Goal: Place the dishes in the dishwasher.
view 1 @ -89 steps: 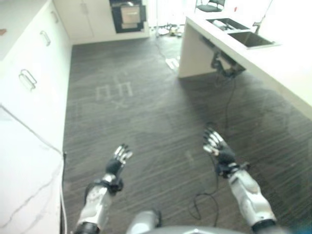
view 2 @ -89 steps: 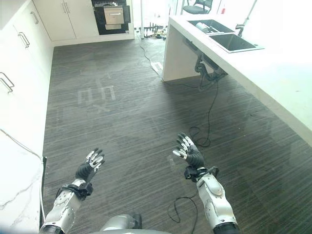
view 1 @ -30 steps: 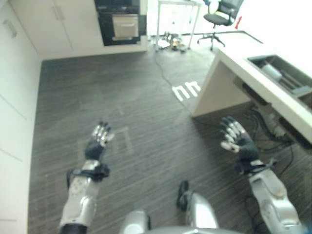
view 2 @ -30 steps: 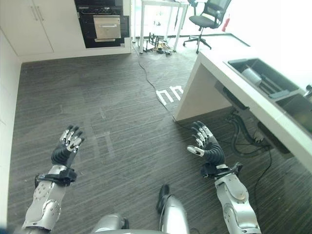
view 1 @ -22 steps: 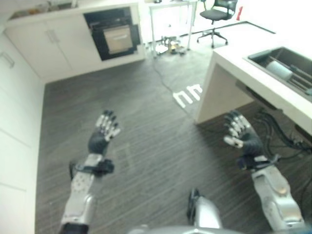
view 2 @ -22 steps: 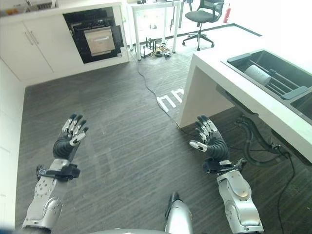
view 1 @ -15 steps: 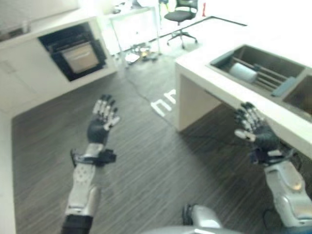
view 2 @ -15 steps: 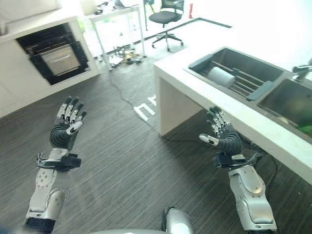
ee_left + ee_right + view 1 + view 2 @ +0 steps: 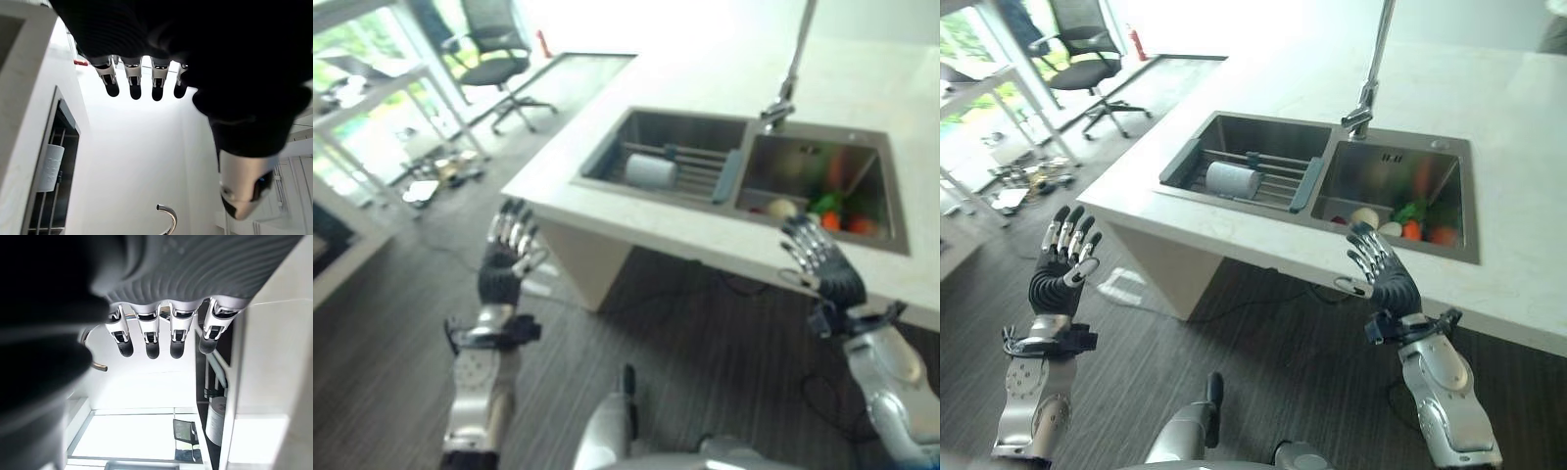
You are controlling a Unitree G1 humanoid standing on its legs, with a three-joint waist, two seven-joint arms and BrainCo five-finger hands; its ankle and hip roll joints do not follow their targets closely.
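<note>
Fingers [image 9: 1072, 235] of the left hand [image 9: 1060, 269] are straight and spread, raised in the air over the floor [image 9: 1263, 333], holding and touching nothing. The right hand [image 9: 1383, 274] is equally extended, fingers straight, palm empty, raised in front of the near edge of the white counter [image 9: 1263, 83].

A double sink [image 9: 1327, 181] is set into the counter. Its left basin contains a wire rack [image 9: 1268, 176] carrying a white cylindrical dish [image 9: 1232, 179] lying on its side. The right basin holds the remaining items: a pale round piece [image 9: 1364, 216] plus green, orange and red objects [image 9: 1420, 223] at the basin's near edge, too blurred to identify. A tall faucet [image 9: 1371, 69] stands at the far edge between the basins.

Dark striped flooring runs below the counter. An office chair [image 9: 1082, 64] stands at the far left, beside a white table frame [image 9: 984, 108].
</note>
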